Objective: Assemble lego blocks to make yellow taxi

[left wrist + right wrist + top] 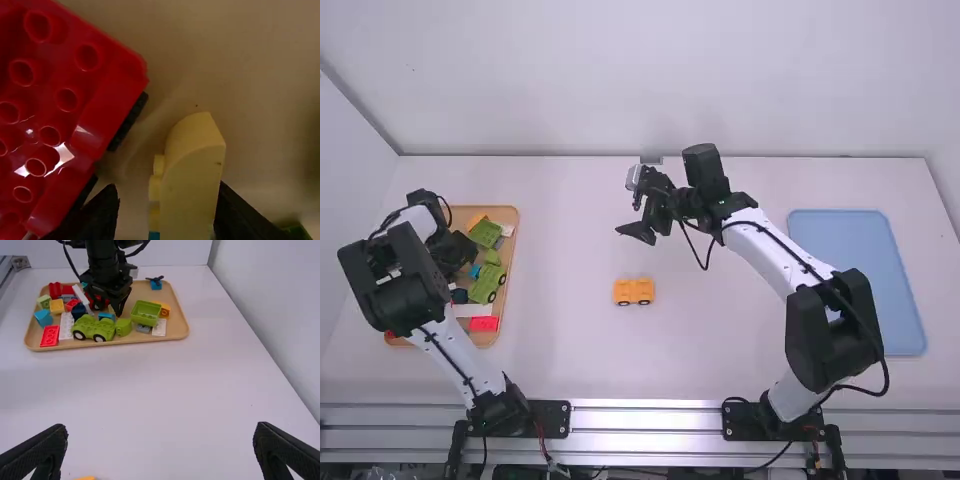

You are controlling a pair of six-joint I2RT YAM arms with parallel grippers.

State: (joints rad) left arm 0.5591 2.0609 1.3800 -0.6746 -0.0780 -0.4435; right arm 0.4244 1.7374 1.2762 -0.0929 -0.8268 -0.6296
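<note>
My left gripper (458, 252) is low over the wooden tray (510, 214) at the left. In the left wrist view a pale yellow block with a curved top (192, 175) lies between the fingers of my left gripper (167, 192), which is open with a gap on the block's studded side. My right gripper (630, 208) hangs above the back middle of the table; the right wrist view has my right gripper (161, 432) wide open and holding nothing. A yellow-orange car piece with dark wheels (634, 291) stands at the table's middle.
Around the left gripper the tray holds several blocks, including a green wheeled piece (94, 329), a green open box (145, 313) and a red block (65, 100). A blue tray (857, 280) lies at the right.
</note>
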